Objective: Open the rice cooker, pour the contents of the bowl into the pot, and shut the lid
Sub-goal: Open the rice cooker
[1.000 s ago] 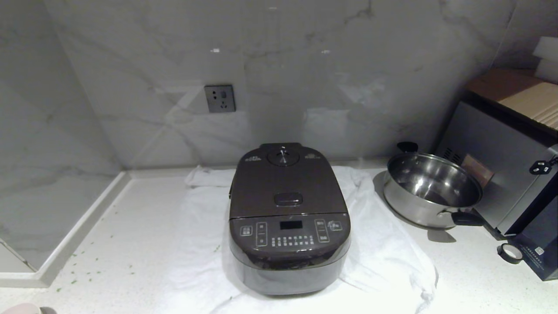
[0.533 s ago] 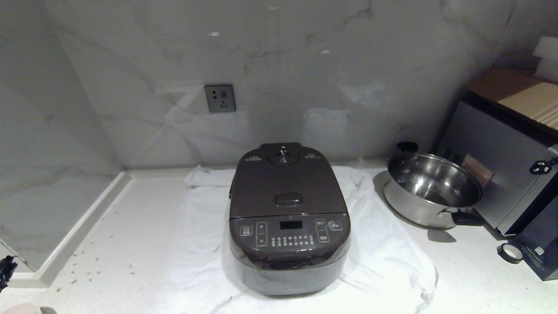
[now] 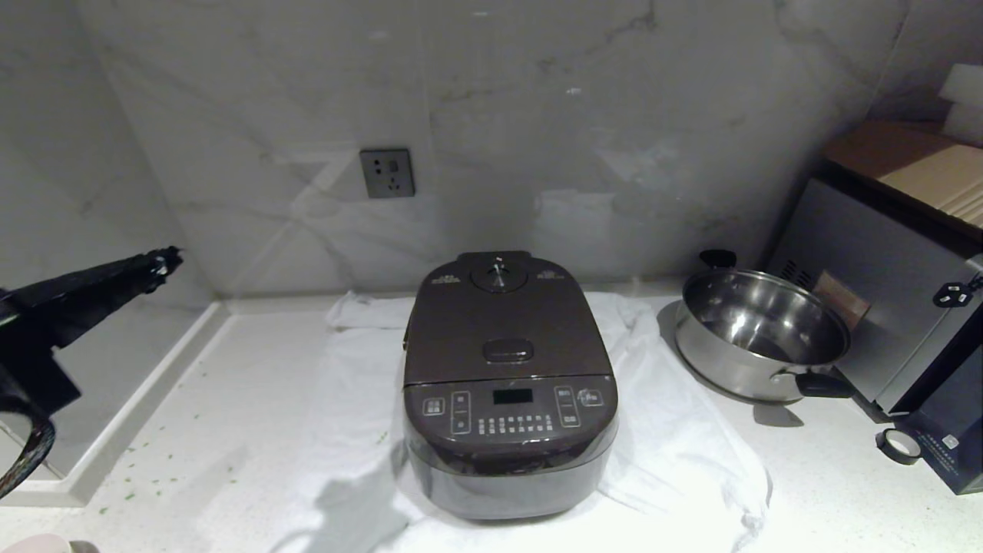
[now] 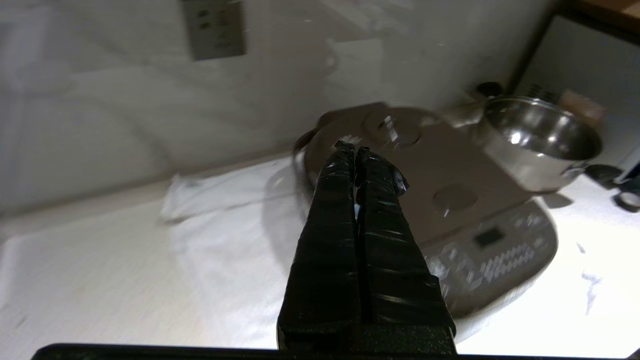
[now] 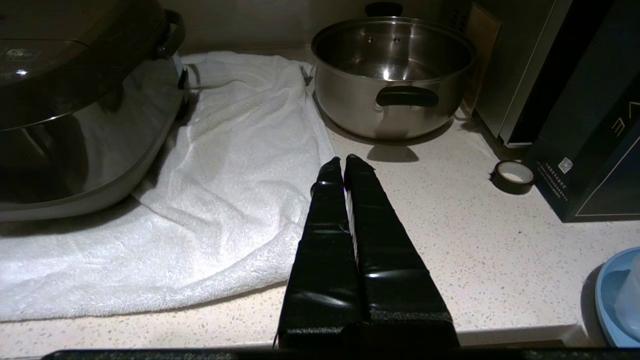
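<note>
The dark brown rice cooker point(image 3: 508, 415) stands mid-counter on a white towel point(image 3: 676, 461), its lid point(image 3: 503, 330) down. My left gripper point(image 3: 165, 261) hangs shut and empty in the air at the far left, well left of the cooker. In the left wrist view this gripper point(image 4: 355, 149) points toward the back of the cooker point(image 4: 450, 200). Only a pale pink sliver of the bowl point(image 3: 31, 544) shows at the bottom left corner; its contents are hidden. My right gripper point(image 5: 343, 162) is shut and empty, high over the counter's front edge beside the towel point(image 5: 225, 165).
A shiny steel pan point(image 3: 760, 334) sits right of the cooker, with a steel appliance point(image 3: 868, 307), a dark box point(image 3: 952, 438) and a tape roll point(image 3: 897, 445) beyond it. Small green bits point(image 3: 146, 476) are scattered on the counter at the left. A wall socket point(image 3: 388, 173) is behind.
My left arm has risen from below the picture's left edge into the head view, and its shadow now falls on the towel in front of the cooker. Nothing else has moved.
</note>
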Controlling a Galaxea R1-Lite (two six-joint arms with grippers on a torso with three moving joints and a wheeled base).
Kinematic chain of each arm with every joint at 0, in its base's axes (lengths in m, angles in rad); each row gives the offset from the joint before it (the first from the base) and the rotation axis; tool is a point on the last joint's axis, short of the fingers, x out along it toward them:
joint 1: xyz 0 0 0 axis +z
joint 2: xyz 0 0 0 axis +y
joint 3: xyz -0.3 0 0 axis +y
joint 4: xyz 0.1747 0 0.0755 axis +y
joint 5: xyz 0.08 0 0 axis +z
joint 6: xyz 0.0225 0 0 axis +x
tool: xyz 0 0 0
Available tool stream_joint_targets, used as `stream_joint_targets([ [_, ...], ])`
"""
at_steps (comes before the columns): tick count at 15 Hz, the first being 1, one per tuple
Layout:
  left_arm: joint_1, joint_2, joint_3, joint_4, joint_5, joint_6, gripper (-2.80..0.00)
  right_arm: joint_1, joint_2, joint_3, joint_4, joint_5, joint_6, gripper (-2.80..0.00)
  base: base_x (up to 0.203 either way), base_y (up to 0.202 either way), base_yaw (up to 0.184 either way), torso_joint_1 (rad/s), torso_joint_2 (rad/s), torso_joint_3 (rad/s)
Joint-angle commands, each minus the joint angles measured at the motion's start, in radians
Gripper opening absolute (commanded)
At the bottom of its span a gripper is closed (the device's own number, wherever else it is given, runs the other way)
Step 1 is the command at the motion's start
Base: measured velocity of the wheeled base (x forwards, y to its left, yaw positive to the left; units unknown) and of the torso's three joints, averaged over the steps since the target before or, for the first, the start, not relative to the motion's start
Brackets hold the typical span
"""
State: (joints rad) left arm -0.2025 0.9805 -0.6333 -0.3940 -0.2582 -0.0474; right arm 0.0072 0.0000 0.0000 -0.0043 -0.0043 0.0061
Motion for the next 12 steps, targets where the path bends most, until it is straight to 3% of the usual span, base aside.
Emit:
stream_joint_targets([
  [1,-0.128,0.22,-0.141,-0.009,0.048,0.0,-2.8,0.0,0.0,0.002,0.0,0.0,0.0,-2.8,0.0,0.0,0.0,0.0,0.0,0.0],
  [3,-0.236,0.318,-0.248,-0.011,0.106,0.001,-2.8,0.0,0.0,0.002,0.0,0.0,0.0,-2.8,0.0,0.0,0.0,0.0,0.0,0.0],
  [6,-0.315,0.426,-0.339,-0.012,0.132,0.001,-2.8,0.0,0.0,0.002,0.0,0.0,0.0,-2.8,0.0,0.0,0.0,0.0,0.0,0.0],
  [12,-0.415,0.52,-0.352,-0.014,0.14,0.027,-2.8,0.0,0.0,0.002,0.0,0.0,0.0,-2.8,0.0,0.0,0.0,0.0,0.0,0.0],
])
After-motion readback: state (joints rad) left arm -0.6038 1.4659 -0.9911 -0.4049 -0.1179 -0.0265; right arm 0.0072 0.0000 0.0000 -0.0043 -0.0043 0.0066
